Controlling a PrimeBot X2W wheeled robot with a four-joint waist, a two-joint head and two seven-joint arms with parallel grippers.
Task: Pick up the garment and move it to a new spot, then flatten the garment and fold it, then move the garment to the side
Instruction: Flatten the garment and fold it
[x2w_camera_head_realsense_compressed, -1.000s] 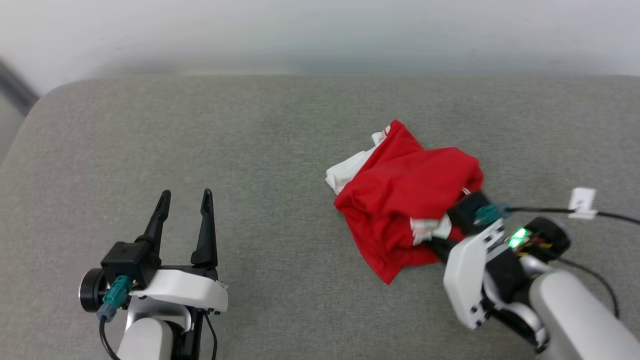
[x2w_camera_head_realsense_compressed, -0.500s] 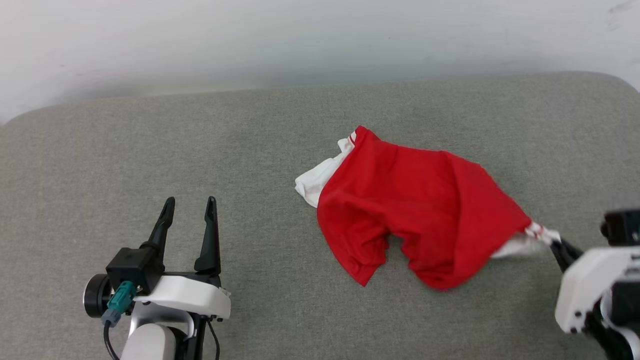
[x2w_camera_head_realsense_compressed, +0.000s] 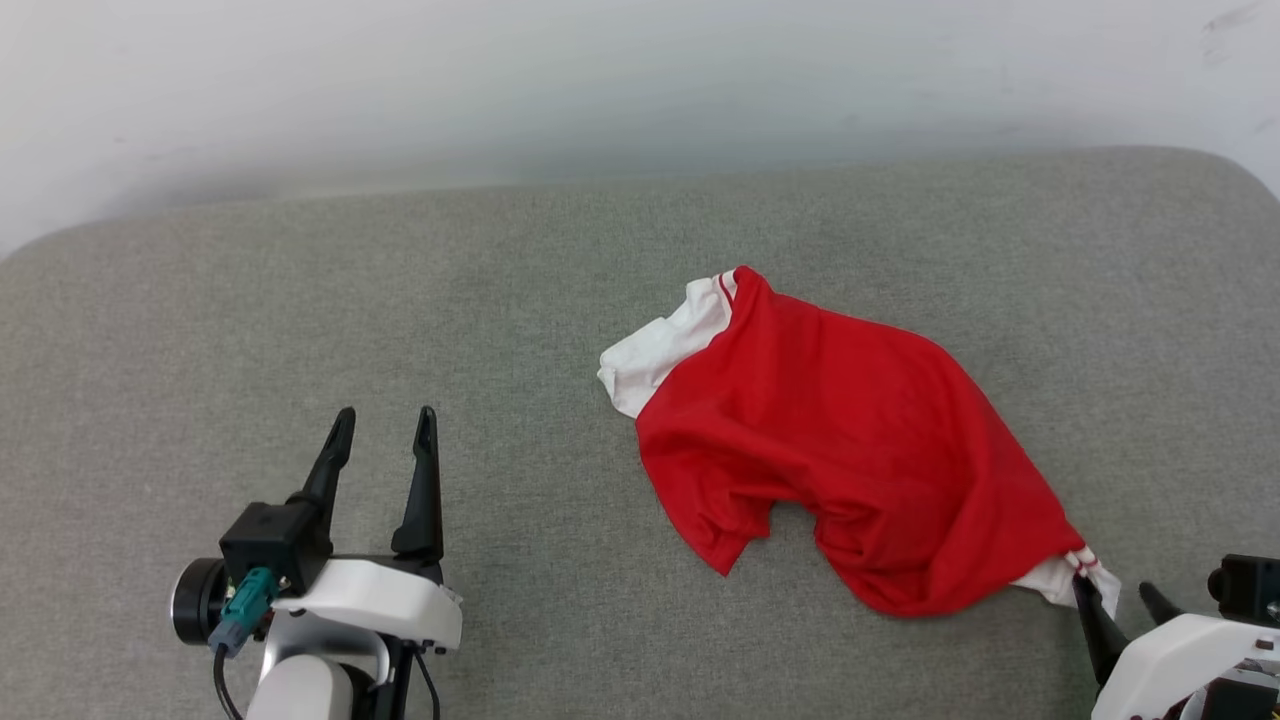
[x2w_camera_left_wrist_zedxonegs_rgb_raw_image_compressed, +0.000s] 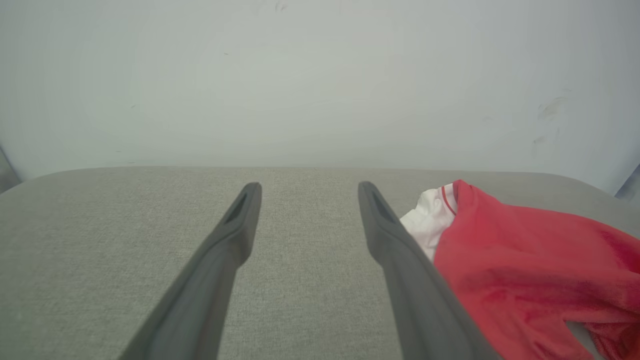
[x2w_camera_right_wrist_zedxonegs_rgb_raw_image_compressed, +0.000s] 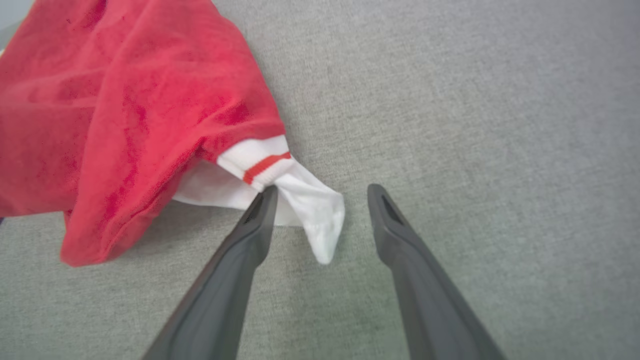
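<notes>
Looks like my right pincer (x2w_camera_right_wrist_zedxonegs_rgb_raw_image_compressed: 322, 194) let go since the last frame: fingers spread now, white sleeve (x2w_camera_right_wrist_zedxonegs_rgb_raw_image_compressed: 306, 202) lying against one finger. Just beyond it the jersey (x2w_camera_head_realsense_compressed: 850, 440) sits crumpled on the grey cushion (x2w_camera_head_realsense_compressed: 400, 290). My left pincer (x2w_camera_head_realsense_compressed: 385, 420) is open too, well apart.

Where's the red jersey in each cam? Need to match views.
Head: jersey right of centre, stretching toward the lower right.
Left wrist: jersey at lower right, beyond the right-hand finger.
Right wrist: jersey at upper left, white cuff by the left-hand finger.
Shared landmark: the grey cushion it lies on.
</notes>
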